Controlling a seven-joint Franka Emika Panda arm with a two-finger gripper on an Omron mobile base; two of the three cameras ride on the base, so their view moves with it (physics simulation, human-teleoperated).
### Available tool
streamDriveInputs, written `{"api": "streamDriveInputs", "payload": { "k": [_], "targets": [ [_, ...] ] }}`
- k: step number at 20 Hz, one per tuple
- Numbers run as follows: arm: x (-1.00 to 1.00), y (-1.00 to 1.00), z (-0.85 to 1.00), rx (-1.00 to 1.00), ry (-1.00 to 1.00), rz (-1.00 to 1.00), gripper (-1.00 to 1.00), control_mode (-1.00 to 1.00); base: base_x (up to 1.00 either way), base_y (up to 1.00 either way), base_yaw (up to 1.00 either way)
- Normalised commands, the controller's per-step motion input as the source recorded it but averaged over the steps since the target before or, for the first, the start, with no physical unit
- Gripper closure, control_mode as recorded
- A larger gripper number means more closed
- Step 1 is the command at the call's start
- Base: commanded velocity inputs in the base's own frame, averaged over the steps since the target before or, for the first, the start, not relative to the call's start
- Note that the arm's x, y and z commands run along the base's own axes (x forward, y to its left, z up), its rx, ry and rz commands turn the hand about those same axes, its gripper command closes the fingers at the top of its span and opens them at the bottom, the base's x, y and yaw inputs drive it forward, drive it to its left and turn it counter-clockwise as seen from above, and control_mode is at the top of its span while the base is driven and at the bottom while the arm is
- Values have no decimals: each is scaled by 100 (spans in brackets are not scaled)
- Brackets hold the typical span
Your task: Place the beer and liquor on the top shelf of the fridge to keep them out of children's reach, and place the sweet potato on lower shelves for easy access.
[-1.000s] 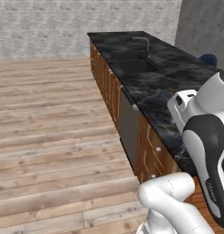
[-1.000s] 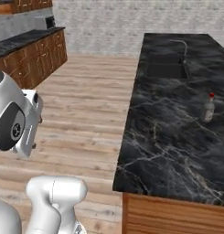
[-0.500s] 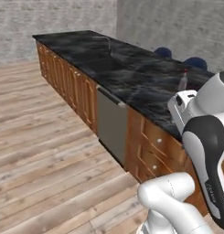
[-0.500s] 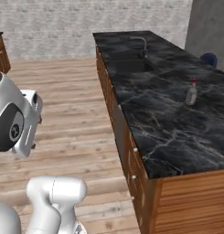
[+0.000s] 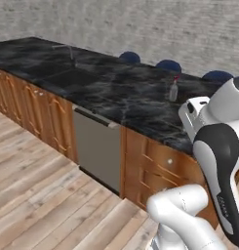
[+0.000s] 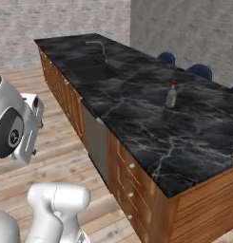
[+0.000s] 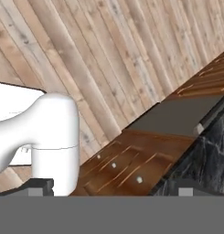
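I am steering the base toward a long kitchen island with a black marble tabletop (image 6: 151, 128) on wood-brown cabinets. The liquor (image 6: 171, 94), a greyish translucent bottle with a red cap, stands upright and alone on the tabletop. It is well away from the sink (image 6: 92, 72) and its tap, toward the end of the island nearest me, and closer to the far edge, where blue stools (image 6: 199, 71) show behind it. From the left base view the liquor (image 5: 173, 90) sits just beyond the arm's white forearm.

The hand (image 7: 109, 194) is empty, with its two dark fingertips standing wide apart. Its camera looks down at the plank floor, the cabinet drawers and a grey appliance front below the tabletop edge, so the hand is not yet over the tabletop or aimed at the liquor.

My judgement is that the step in hand is the approach to the liquor. To do it well, I would stop the base square to the cabinets with the liquor straight ahead of the arm, not off to one side, because it stands deep on the tabletop and the reach across will be long. I would raise the hand clear of the tabletop edge first, then come in level toward the broad body, below the sloped shoulders. A tall, narrow-necked bottle could tip if nudged high.
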Motion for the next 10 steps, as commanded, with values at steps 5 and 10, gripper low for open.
{"api": "streamDriveInputs", "payload": {
  "k": [5,10],
  "targets": [
    [0,0,0,0,0,0,-100,100,64,50,-56],
    [0,0,0,0,0,0,-100,100,60,50,-58]
  ]
}}
